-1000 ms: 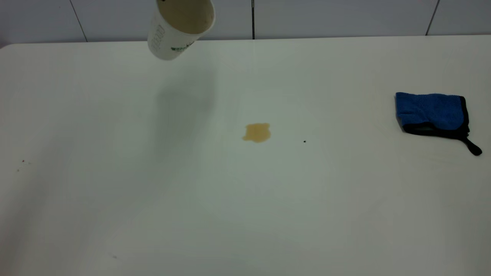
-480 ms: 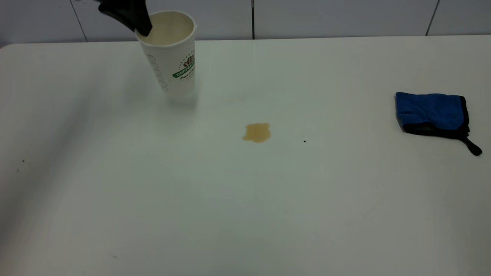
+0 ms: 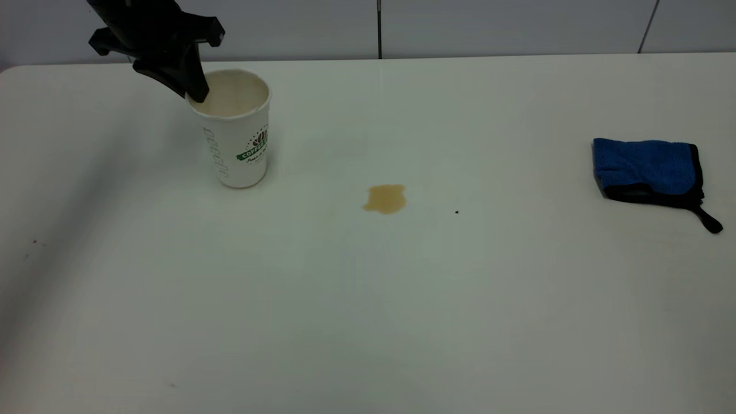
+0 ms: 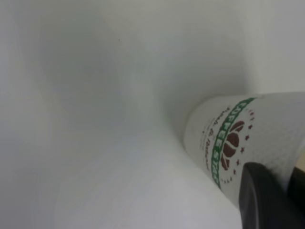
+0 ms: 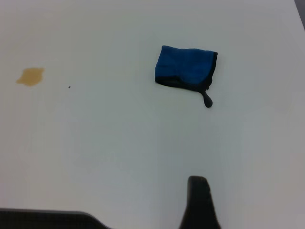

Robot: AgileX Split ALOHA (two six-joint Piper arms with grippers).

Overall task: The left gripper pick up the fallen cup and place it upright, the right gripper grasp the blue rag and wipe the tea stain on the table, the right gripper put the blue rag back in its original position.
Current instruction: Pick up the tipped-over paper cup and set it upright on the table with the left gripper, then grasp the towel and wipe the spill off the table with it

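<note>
The white paper cup (image 3: 238,138) with the green-and-brown logo stands upright on the white table (image 3: 368,299), left of the tea stain (image 3: 384,199). My left gripper (image 3: 195,92) is shut on the cup's rim at its back left, one finger inside and one outside. The left wrist view shows the cup's wall (image 4: 238,138) with a black fingertip (image 4: 264,195) against it. The blue rag (image 3: 647,169) lies flat at the right. The right wrist view shows the rag (image 5: 186,67) and the stain (image 5: 30,76); my right gripper (image 5: 198,200) hangs above bare table, well short of the rag.
A tiny black speck (image 3: 456,212) lies just right of the stain. The table's back edge and a grey panelled wall (image 3: 460,26) run behind the cup.
The cup was tilted in the air at the back; it has come down forward and leftward and now stands upright on the table, still in my left gripper.
</note>
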